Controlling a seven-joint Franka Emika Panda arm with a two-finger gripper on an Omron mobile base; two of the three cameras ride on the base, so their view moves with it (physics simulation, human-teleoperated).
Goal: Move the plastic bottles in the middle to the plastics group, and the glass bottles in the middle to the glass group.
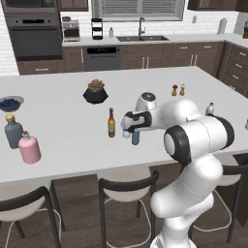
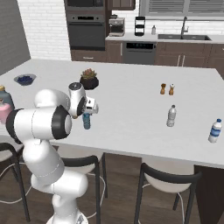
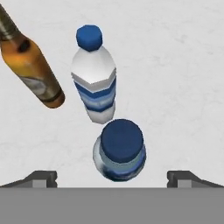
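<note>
- Even, bright, flat rendered light in all three views; no single source can be made out.
- The white surface (image 1: 63, 145) reads pale and almost uniform, with only faint soft shadows at the feet of the things on it.
- The arm's white shells carry soft highlights, no hard glare.
- Base views are coarse, far cabinets slightly soft.
- Hand view: bottle edges blocky, textures smeared, no edge distortion.

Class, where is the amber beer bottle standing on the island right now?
In the left base view the amber beer bottle stands mid-counter, just left of the open end effector and in front of the potted plant.
</note>
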